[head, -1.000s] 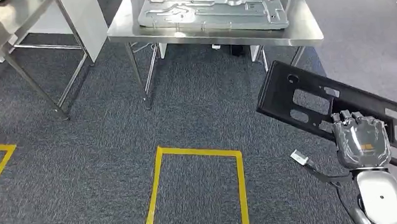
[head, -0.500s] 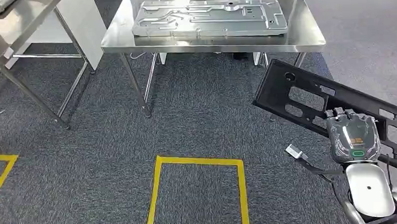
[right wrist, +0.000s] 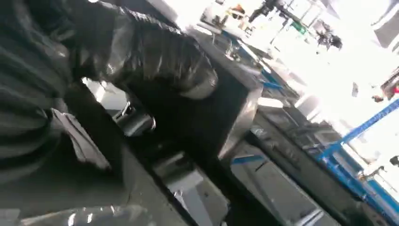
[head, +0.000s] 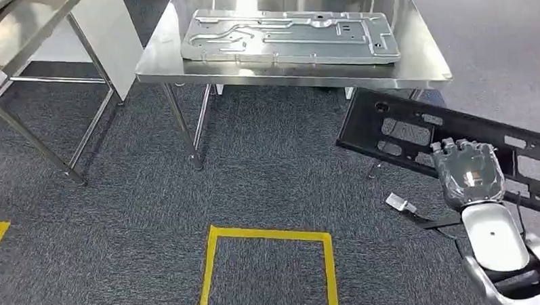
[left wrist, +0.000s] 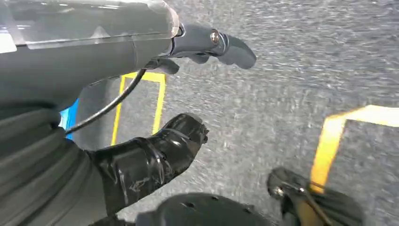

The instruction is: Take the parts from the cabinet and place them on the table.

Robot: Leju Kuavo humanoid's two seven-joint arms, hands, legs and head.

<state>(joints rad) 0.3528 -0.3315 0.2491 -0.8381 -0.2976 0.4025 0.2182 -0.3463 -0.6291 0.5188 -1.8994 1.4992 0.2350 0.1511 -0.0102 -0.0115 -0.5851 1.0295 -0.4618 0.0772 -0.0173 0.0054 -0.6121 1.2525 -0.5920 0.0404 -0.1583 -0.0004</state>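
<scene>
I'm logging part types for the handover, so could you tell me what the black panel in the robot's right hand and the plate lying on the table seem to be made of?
The black panel in the right hand looks like matte black plastic or coated metal: dull, with cutouts. The plate seems stamped bare sheet metal: silvery, glossy, with pressed ribs.

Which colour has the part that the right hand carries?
Black, clearest in the head view.

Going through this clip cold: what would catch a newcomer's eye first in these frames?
First, the long black panel with cut-out slots that the right hand holds low at the right of the head view. Next, the steel table ahead, with a stamped silver metal plate lying flat on it. Then the yellow floor tape outlining a box on the grey carpet just in front of the robot.
</scene>
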